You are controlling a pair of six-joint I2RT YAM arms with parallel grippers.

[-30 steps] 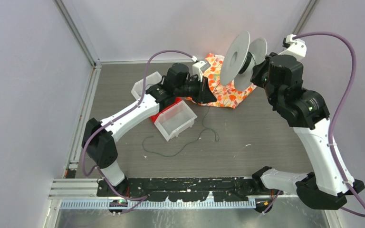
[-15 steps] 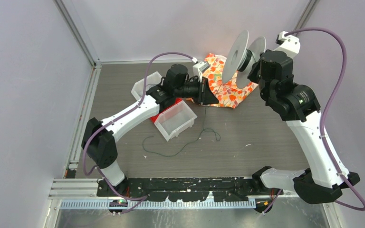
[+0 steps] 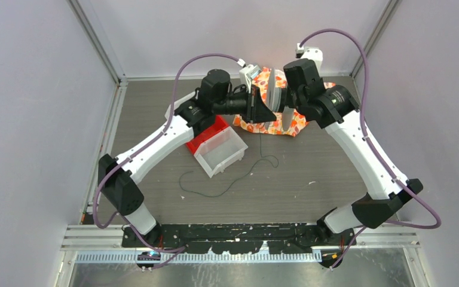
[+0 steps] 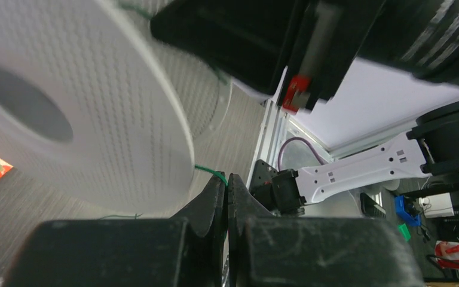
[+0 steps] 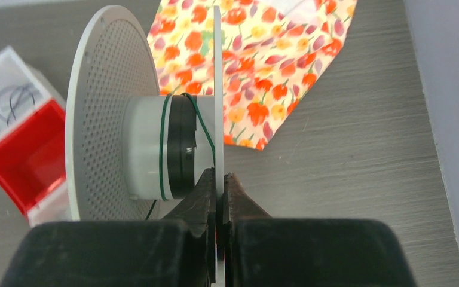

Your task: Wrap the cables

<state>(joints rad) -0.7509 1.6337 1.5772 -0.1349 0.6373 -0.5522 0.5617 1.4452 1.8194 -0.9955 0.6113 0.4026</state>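
A white spool (image 5: pixel 104 107) with two round flanges has a few turns of thin green cable (image 5: pixel 164 143) on its hub. My right gripper (image 5: pixel 219 176) is shut on the rim of the spool's thin flange and holds the spool (image 3: pixel 273 94) in the air over the cloth. My left gripper (image 4: pixel 227 178) is shut on the green cable (image 4: pixel 208 171) right beside the spool's flange (image 4: pixel 83 119). In the top view the left gripper (image 3: pixel 257 106) almost meets the spool. The rest of the cable (image 3: pixel 239 179) hangs down and lies in loose curves on the table.
A floral cloth (image 3: pixel 275 125) lies at the back under the spool. A clear white bin (image 3: pixel 220 151) and a red bin (image 3: pixel 209 134) sit under the left arm. Another white bin (image 5: pixel 6 101) holds coiled wire. Metal frame rails line the table edges.
The right arm has swung the spool left and down, from high at the back right to right beside the left gripper. The left gripper has shifted slightly back and the cable loop has tightened.
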